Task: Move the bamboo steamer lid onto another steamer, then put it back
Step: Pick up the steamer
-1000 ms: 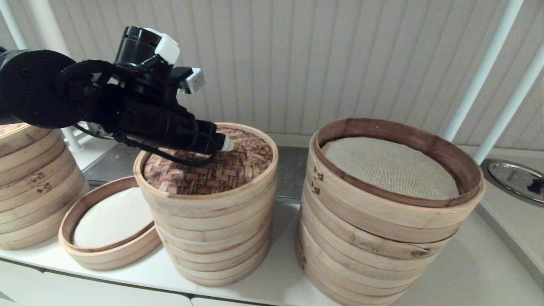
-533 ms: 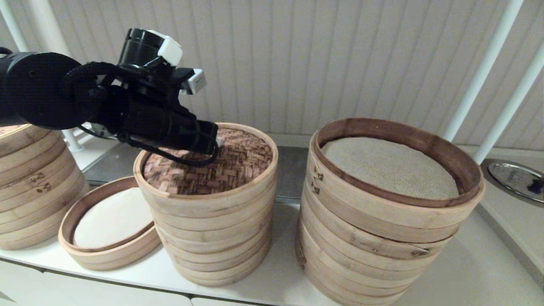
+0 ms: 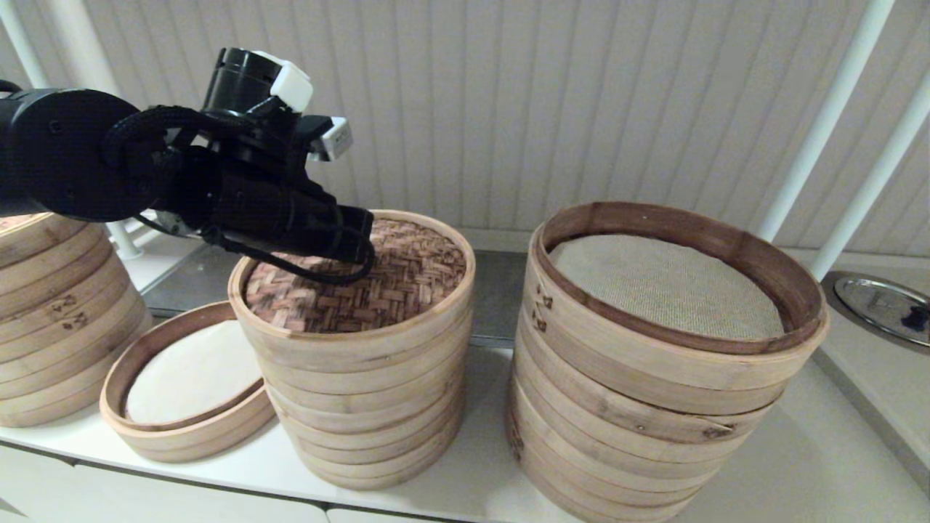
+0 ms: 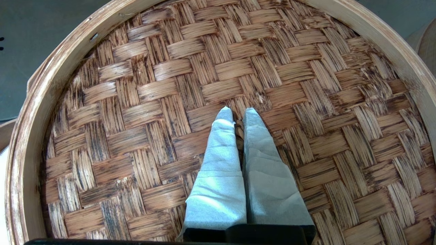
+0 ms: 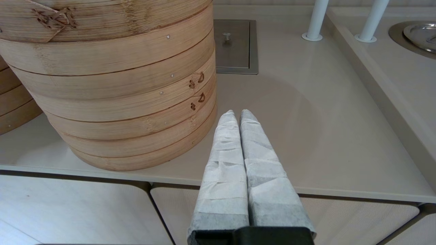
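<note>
The bamboo steamer lid, brown basket-weave with a pale rim band, sits on top of the middle tall stack. My left gripper points down at the lid's centre. In the left wrist view the left gripper is shut on the small loop knob, which shows as a brown strip between the fingers, with the lid filling the frame. The other steamer, a shallow ring with a white liner, lies left of the stack. My right gripper is shut on nothing, parked over the counter's front edge.
A wide stack with a grey mesh liner stands to the right; in the right wrist view this wide stack is beside the right gripper. Another tall stack is at the far left. A metal dish and white poles are at the right.
The left gripper has dipped onto the lid's centre, and its white fingertips, visible a second ago, are now hidden behind its body in the head view. The lid has not moved.
</note>
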Available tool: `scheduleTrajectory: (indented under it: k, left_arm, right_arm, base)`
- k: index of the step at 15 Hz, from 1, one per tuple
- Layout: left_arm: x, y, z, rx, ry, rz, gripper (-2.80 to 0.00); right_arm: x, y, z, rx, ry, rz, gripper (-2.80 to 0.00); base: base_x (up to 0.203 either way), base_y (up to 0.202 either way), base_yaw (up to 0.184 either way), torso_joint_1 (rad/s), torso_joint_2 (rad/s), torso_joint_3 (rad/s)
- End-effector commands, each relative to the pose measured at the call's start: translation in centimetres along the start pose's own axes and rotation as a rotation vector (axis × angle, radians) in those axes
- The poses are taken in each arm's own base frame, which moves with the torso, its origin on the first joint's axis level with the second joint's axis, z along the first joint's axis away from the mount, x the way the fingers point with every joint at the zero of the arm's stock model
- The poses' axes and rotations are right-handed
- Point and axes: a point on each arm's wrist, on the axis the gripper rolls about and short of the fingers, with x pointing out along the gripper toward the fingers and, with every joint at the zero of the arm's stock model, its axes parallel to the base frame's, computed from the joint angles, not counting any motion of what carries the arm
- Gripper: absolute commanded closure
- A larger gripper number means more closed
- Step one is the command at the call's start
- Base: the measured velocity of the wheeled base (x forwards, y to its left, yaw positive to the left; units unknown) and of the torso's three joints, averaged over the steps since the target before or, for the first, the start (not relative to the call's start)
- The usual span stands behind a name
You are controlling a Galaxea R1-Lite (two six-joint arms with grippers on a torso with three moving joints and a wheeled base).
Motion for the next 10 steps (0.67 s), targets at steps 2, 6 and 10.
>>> scheduleTrajectory:
  k: [2, 6, 10]
  left_arm:
    - [-0.5, 0.1, 0.2, -0.004, -0.013, 0.001, 0.00]
    - [-0.7, 0.3, 1.1, -0.064, -0.043, 0.010, 0.00]
    - [-1.1, 0.4, 1.2, -0.070, -0.051, 0.011, 0.00]
  right_arm:
    - [0.0, 0.0, -0.1, 0.001, 0.002, 0.000, 0.00]
    - [0.0, 0.0, -0.1, 0.001, 0.002, 0.001, 0.00]
    - [0.0, 0.0, -0.1, 0.001, 0.002, 0.000, 0.00]
  base:
    - [0.000, 0.000, 0.000, 0.000, 0.00, 0.000]
    - [0.000, 0.000, 0.000, 0.000, 0.00, 0.000]
    - [0.000, 0.000, 0.000, 0.000, 0.00, 0.000]
